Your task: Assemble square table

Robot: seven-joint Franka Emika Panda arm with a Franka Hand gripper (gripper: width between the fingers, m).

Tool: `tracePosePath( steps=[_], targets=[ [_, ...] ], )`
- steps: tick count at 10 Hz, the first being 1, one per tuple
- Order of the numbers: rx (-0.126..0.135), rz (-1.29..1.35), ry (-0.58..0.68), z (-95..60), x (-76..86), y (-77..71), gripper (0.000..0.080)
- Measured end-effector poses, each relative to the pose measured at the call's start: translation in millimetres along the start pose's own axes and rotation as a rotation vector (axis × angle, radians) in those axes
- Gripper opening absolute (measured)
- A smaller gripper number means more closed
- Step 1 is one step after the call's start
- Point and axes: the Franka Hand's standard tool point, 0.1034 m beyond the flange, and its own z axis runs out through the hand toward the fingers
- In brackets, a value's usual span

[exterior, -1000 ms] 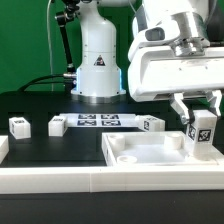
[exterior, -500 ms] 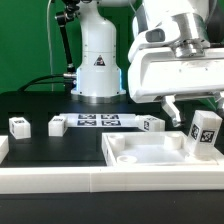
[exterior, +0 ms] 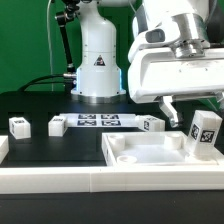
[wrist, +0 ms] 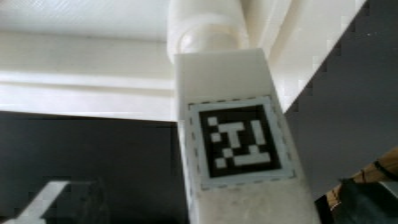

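The white square slab (exterior: 150, 152) lies at the exterior view's right, behind the front rail. A white tagged leg block (exterior: 205, 133) stands in the slab's right corner, leaning slightly. My gripper (exterior: 195, 106) hangs just above it, open, with its fingers (exterior: 168, 108) spread apart on either side and clear of the leg. In the wrist view the same leg (wrist: 237, 140) fills the middle, tag facing the camera, with the slab (wrist: 71, 75) behind it. Three more leg blocks rest on the black table: two at the left (exterior: 18, 125) (exterior: 57, 126) and one (exterior: 151, 124) behind the slab.
The marker board (exterior: 98, 121) lies flat in front of the arm's white base (exterior: 98, 65). A long white rail (exterior: 60, 176) runs along the front edge. A green wall stands behind.
One second ago the fingers were closed round the leg block. They have since opened, leaving the leg standing on the slab.
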Motion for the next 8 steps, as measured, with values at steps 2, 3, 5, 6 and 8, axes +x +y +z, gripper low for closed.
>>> tracePosePath(
  steps=[2, 3, 5, 6, 8],
  targets=[
    [0.001, -0.001, -0.009, -7.8, 9.0, 2.7, 0.0649],
    [0.005, 0.0, -0.026, -9.4, 10.9, 2.9, 0.0649],
    [0.011, 0.002, -0.047, -12.3, 18.9, 3.7, 0.0649],
    [0.032, 0.001, -0.128, -9.8, 11.8, -1.9, 0.0649],
    [0.066, 0.008, -0.262, -10.9, 9.5, -9.0, 0.0649]
  ],
)
